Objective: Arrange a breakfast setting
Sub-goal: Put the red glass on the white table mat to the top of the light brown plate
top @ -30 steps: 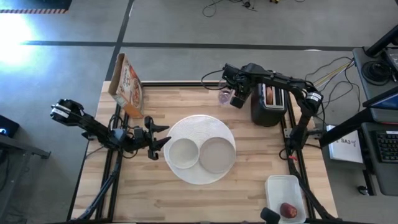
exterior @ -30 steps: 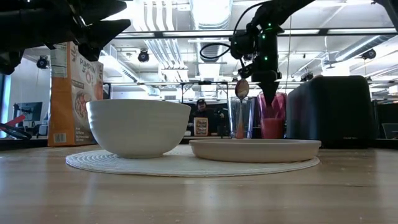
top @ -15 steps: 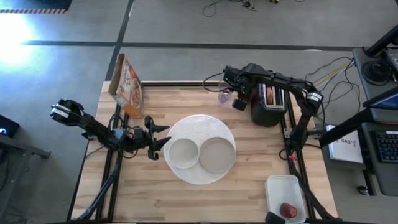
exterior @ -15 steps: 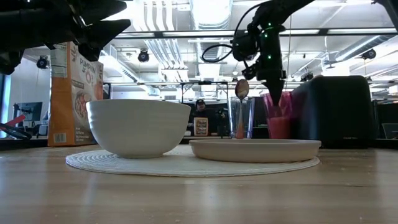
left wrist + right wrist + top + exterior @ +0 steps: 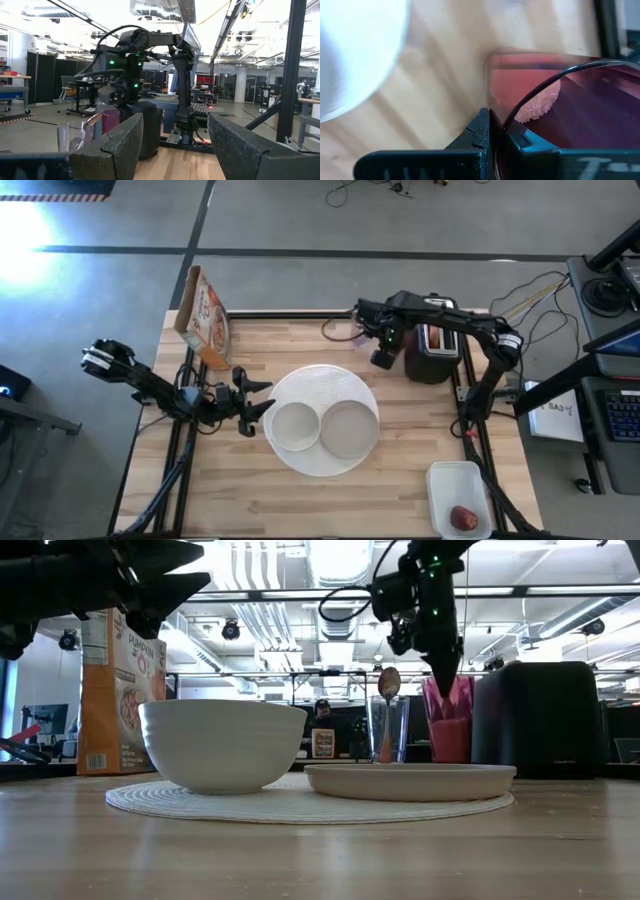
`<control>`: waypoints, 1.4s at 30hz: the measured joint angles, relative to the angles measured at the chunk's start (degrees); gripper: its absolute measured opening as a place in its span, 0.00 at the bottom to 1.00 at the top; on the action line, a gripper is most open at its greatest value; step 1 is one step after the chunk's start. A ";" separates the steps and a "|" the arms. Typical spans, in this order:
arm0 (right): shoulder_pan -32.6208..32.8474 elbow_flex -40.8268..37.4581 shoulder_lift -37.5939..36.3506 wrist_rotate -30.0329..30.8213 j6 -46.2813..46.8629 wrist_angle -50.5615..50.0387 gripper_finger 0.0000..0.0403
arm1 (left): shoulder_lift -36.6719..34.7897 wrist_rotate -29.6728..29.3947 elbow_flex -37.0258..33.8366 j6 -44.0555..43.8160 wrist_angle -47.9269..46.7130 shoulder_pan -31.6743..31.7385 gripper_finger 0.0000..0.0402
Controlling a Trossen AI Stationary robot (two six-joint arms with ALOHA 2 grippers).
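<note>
Partway through, roughly early-to-mid by the look of it. Done so far: large round white placemat (image 5: 325,385) at counter (image 5: 400,480) centre w/ small white bowl (image 5: 294,426) and small grey plate (image 5: 348,428) side by side on it.

In progress: right end effector (image 5: 381,352) at far side of counter, just beside black toaster (image 5: 432,352), fingers pinched together on rim of pink tumbler (image 5: 449,720); rim seen clamped betw. fingers in right wrist view. Tumbler tilted, bottom at or near counter level behind grey plate, not yet brought to the setting.

Still to do: orange-handled spoon (image 5: 388,705) standing in clear glass (image 5: 388,730) at back; red apple (image 5: 463,517) in white tub (image 5: 458,498) at near right corner; bagel half (image 5: 435,334) apparently in toaster slot.

Left end effector (image 5: 247,402) hovering above counter just left of big placemat, fingers apart, nothing held. Cereal box (image 5: 205,315) at far left corner.
</note>
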 joint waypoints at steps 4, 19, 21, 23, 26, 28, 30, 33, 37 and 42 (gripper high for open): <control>4.43 1.01 0.00 -1.82 1.41 0.18 0.02 | 0.00 0.00 0.00 0.00 0.00 0.00 0.52; 17.56 9.47 -0.07 -1.67 7.93 2.43 0.02 | 0.00 0.00 0.00 1.09 0.09 0.00 0.52; 18.72 9.71 -0.07 -1.62 7.93 4.33 0.02 | 0.00 0.00 0.00 1.09 0.09 0.00 0.52; 19.53 9.79 -0.07 -1.65 7.91 6.20 0.02 | 0.00 0.00 0.00 1.09 0.13 0.00 0.52; 20.08 9.59 -0.07 -1.82 7.78 8.56 0.02 | 0.00 0.00 0.01 1.09 0.20 -0.01 0.52; 20.00 9.55 0.07 -1.71 7.62 8.67 0.02 | 0.00 0.00 0.00 1.09 0.20 -0.02 0.52; 19.94 9.52 0.43 -1.56 8.00 8.45 0.02 | 0.00 0.02 0.00 1.09 0.20 -0.01 0.52; 20.03 9.50 1.77 -1.58 7.96 8.82 0.02 | 0.00 0.02 0.00 1.09 0.18 -0.01 0.52; 20.37 9.50 4.25 -2.33 7.60 8.94 0.02 | 0.00 0.02 0.00 1.10 -0.09 -0.02 0.52; 20.35 10.96 6.77 -2.26 7.49 9.02 0.02 | 0.00 0.02 0.00 1.09 -0.76 -0.01 0.52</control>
